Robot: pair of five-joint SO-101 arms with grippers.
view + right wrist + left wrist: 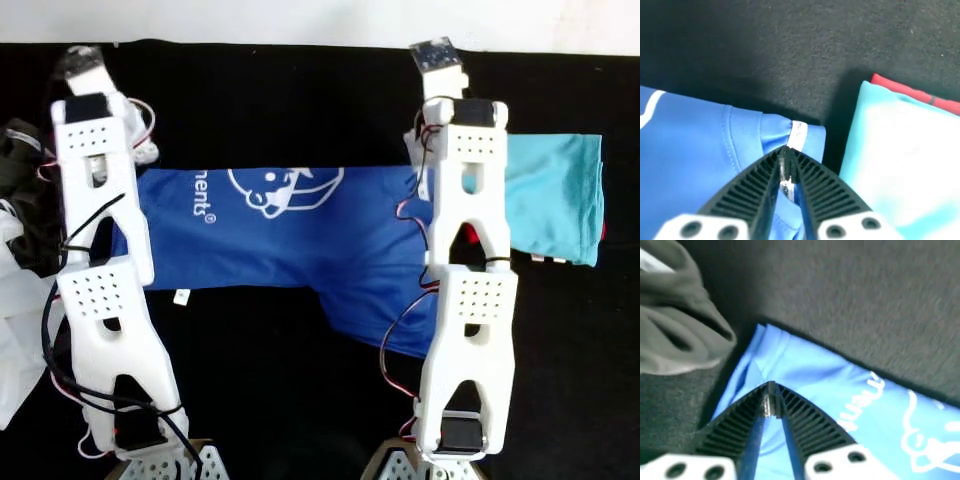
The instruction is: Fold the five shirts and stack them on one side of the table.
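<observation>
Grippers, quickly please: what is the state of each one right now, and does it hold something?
Left gripper: closed, pinching the blue shirt at its edge.
Right gripper: closed, pinching the same blue shirt beside its white label.

Blue shirt [280,235] is marked with white print. Turquoise shirt [555,195] is seen plain; red shirt [910,90] only at its edge. Surface [250,100] is noted black, cloth [675,315] grey. Arms [470,300] are recorded white; left gripper [770,397] and right gripper [787,162] black, ribbed.
</observation>
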